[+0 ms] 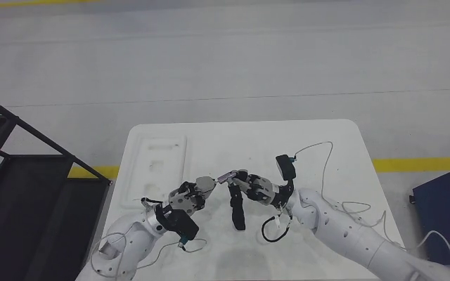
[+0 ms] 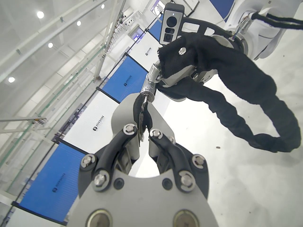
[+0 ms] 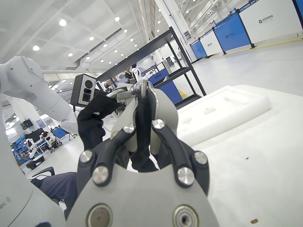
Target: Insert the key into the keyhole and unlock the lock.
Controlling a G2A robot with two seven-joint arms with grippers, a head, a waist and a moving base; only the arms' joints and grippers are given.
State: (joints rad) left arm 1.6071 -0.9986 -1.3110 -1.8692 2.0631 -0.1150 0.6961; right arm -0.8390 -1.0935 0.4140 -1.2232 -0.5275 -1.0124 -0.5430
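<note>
While left hand (image 2: 141, 109) pinches key (image 2: 142, 119), right hand (image 3: 143, 98) grips lock (image 3: 126, 92), left wrist view showing key meeting keyhole (image 2: 147, 95)

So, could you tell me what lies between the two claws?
The key, in the left claw, its tip at the lock held by the right claw; the left wrist view shows it.

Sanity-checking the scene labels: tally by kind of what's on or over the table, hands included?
key: 1
cable lock: 1
foam tray: 1
hands: 2 (left hand shut on the key, right hand shut on the cable lock)
Total: 5
</note>
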